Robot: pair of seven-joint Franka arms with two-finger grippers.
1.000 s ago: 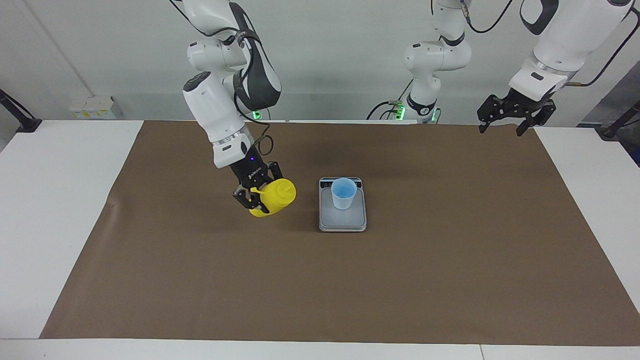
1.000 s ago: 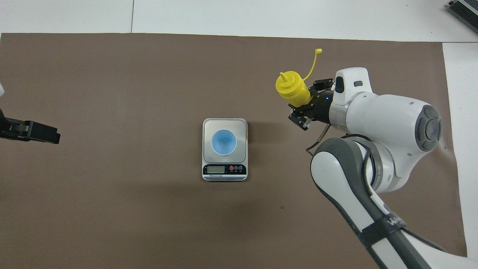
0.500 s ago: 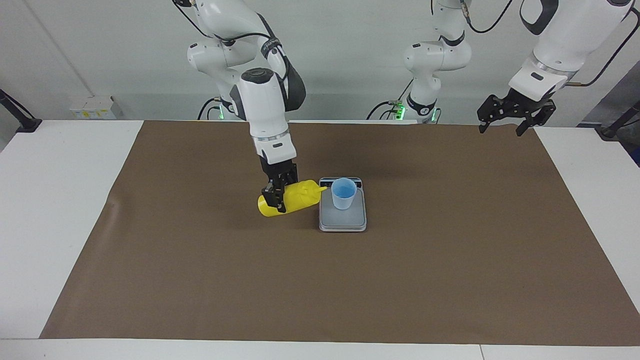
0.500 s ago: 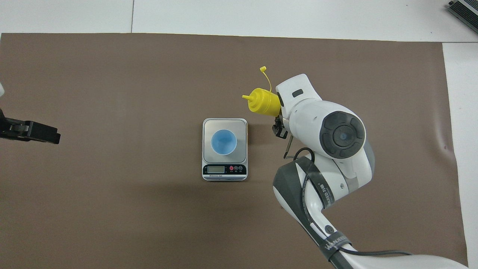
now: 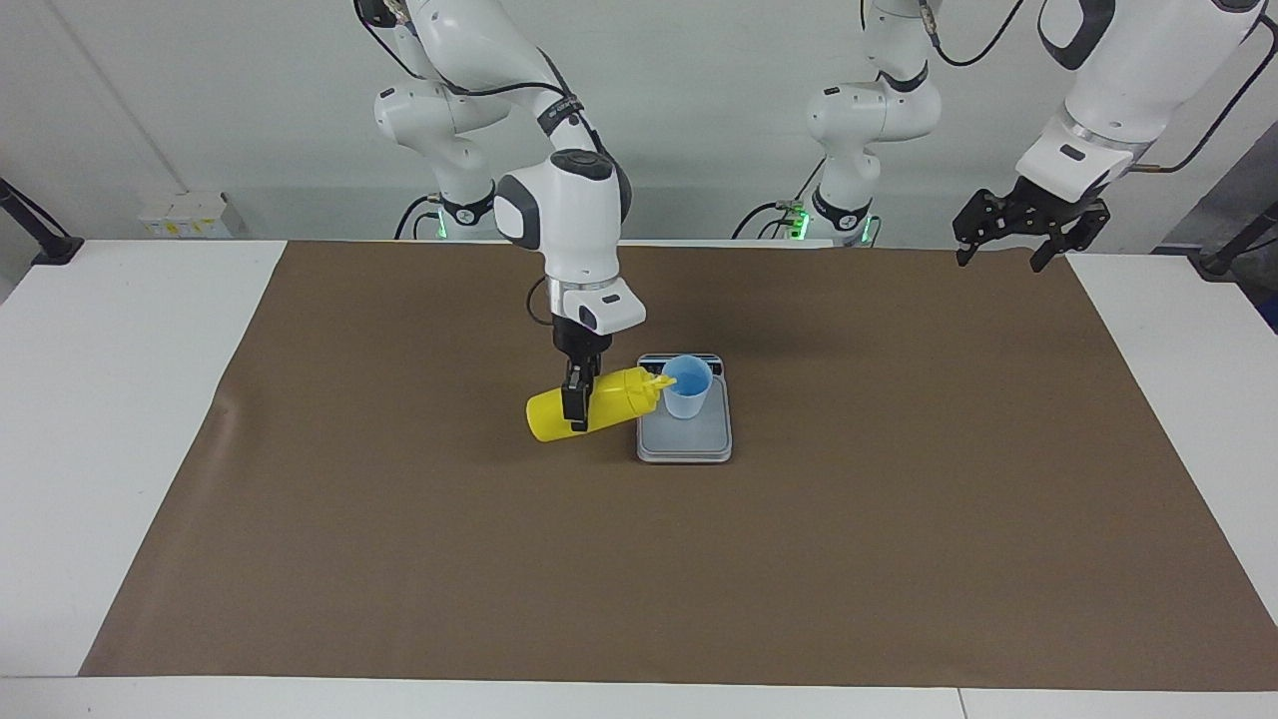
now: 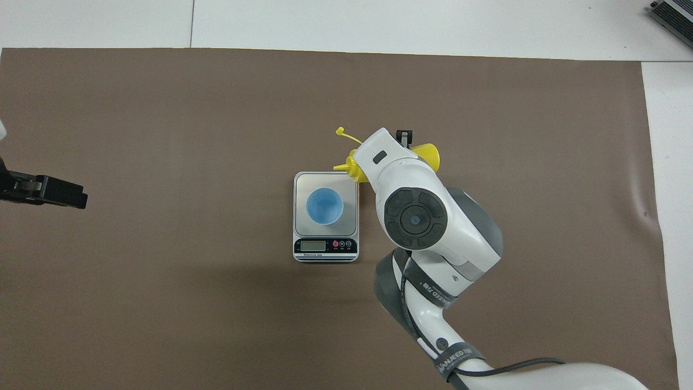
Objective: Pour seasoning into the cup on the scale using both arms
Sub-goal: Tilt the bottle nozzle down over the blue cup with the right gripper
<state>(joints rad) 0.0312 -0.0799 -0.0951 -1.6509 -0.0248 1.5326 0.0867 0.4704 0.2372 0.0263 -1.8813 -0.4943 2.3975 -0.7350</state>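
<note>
The seasoning, a yellow squeeze bottle (image 5: 599, 404), hangs almost on its side well above the brown mat, with my right gripper (image 5: 576, 399) shut on its middle. Its nozzle (image 5: 665, 380) is near the rim of the light blue cup (image 5: 688, 388), on the side toward the right arm's end of the table. The cup (image 6: 324, 206) stands upright on the silver scale (image 5: 689, 444). In the overhead view the right arm hides most of the bottle (image 6: 429, 154); its cap strap (image 6: 341, 131) sticks out. My left gripper (image 5: 1002, 252) waits open in the air over the mat's side edge.
The scale (image 6: 303, 182) has its display strip (image 6: 313, 245) on the end nearer to the robots. A brown mat (image 5: 899, 519) covers the white table (image 5: 120, 379). The left gripper (image 6: 80, 198) shows at the overhead view's edge.
The right arm has swung the bottle over to the scale and tipped it further, bringing the nozzle near the cup's rim. The left arm has not moved.
</note>
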